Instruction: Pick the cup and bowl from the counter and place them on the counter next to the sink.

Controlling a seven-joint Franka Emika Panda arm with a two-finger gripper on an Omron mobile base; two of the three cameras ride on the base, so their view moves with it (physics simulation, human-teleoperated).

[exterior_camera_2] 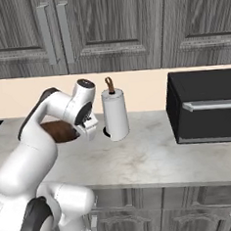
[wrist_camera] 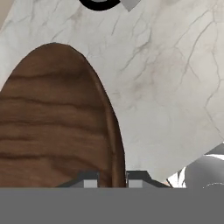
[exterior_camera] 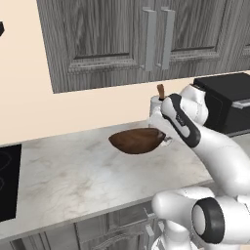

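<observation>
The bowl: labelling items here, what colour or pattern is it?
Dark brown wood grain; the bowl shows best in the hand view.

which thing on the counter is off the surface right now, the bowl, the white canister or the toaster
The brown wooden bowl: the gripper pinches its rim, lifted; canister and toaster stand on the counter.

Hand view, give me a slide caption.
Gripper pinching the rim of the wooden bowl above the marble counter.

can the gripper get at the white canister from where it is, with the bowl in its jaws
Probably not as things stand. The gripper is shut on the rim of the bowl, so its jaws are taken. The white canister stands close beside it on the counter, with nothing between.
</observation>
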